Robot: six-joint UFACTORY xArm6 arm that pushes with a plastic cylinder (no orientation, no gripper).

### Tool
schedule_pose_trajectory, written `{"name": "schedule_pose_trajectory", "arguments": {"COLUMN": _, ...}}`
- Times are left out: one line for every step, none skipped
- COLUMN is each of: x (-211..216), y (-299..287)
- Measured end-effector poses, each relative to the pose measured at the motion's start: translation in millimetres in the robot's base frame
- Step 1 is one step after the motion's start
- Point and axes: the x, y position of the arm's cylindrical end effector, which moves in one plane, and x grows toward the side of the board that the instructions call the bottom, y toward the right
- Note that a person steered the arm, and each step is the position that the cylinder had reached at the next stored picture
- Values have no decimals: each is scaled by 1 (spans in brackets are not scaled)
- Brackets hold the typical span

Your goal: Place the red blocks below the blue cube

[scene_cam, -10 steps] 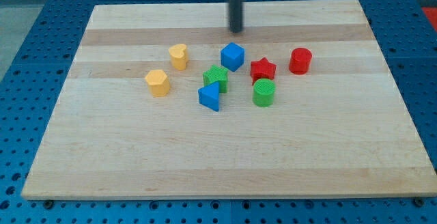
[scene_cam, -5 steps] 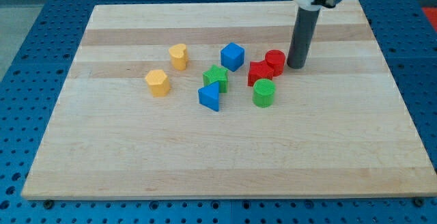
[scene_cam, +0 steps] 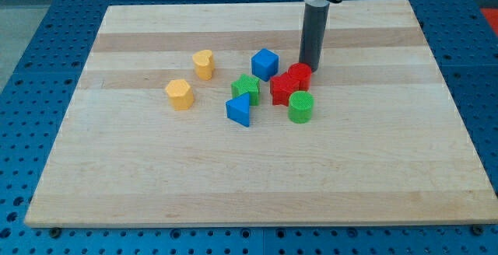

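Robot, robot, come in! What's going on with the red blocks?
My tip behind red cylinder. It touches red star, right of blue cube. Green cylinder crowds below.

Looks like a robotics lab bench, not a home or shop: a pale wooden board [scene_cam: 257,177] sits on a blue metal table [scene_cam: 35,22] drilled with a regular grid of mounting holes, the kind used to bolt down test fixtures. The only things on the board are small plastic test pieces in plain colours, e.g. a blue cube [scene_cam: 264,64], a green cylinder [scene_cam: 300,106] and a yellow block [scene_cam: 178,94], with ribbed surfaces that look 3D-printed. A dark rod [scene_cam: 313,33] on a machine mount comes down from the view's top, my tip [scene_cam: 310,68] on the board.
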Motion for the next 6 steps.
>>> {"name": "schedule_pose_trajectory", "arguments": {"x": 8, "y": 57}}
{"name": "schedule_pose_trajectory", "arguments": {"x": 34, "y": 15}}
{"name": "schedule_pose_trajectory", "arguments": {"x": 32, "y": 3}}
{"name": "schedule_pose_trajectory", "arguments": {"x": 34, "y": -25}}
{"name": "schedule_pose_trajectory", "arguments": {"x": 54, "y": 16}}
{"name": "schedule_pose_trajectory", "arguments": {"x": 96, "y": -13}}
